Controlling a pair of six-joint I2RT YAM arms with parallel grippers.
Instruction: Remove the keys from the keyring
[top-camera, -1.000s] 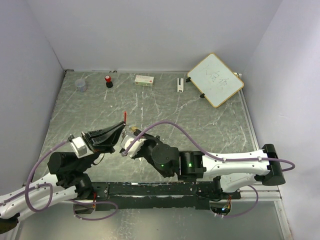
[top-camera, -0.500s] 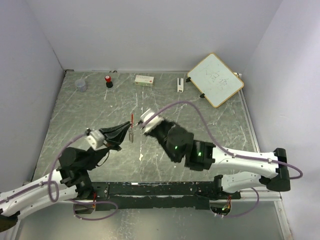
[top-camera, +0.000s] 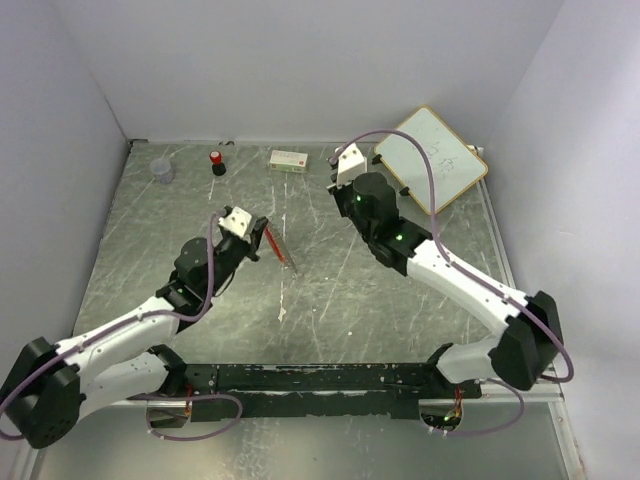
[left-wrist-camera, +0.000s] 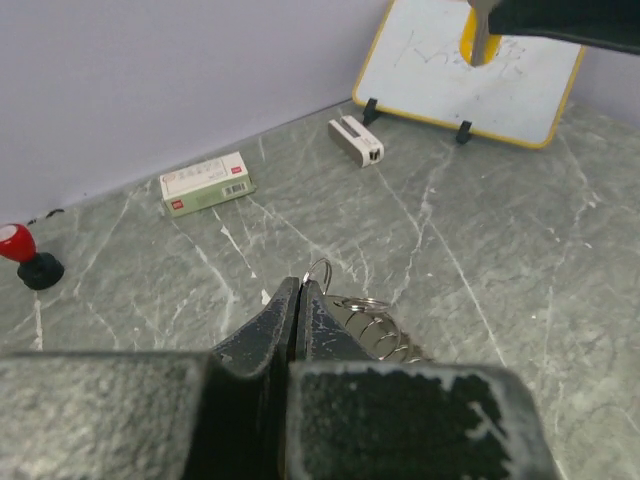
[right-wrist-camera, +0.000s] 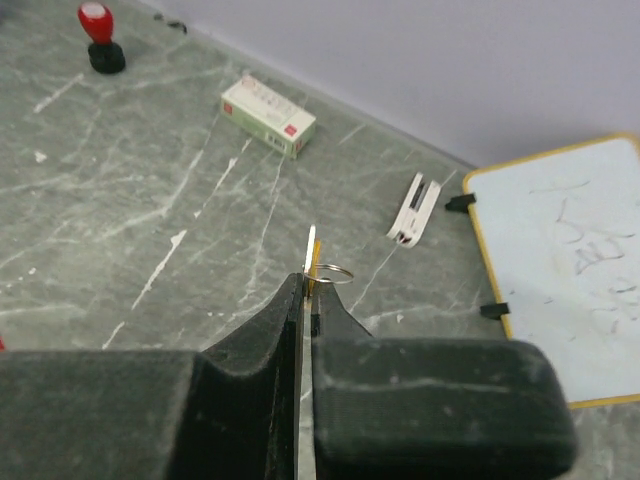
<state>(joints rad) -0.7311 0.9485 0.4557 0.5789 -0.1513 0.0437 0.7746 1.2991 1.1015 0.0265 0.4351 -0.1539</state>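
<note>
I have the left claw (left-wrist-camera: 300, 288) clamped on the keyring (left-wrist-camera: 372, 322), red key (top-camera: 276, 248) jutting out; the right claw (right-wrist-camera: 304, 285) grips the yellow key (right-wrist-camera: 312, 252) near the counter's (top-camera: 400, 300) far edge.

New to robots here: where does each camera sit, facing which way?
Top external: high behind the arms, looking down at the grey marbled table; both arms show.
Left wrist: on the left arm, facing the back wall; left gripper shut on the silvery metal keyring.
Right wrist: likewise; right gripper shut on a yellow key.
Shared: yellow-framed whiteboard.
</note>
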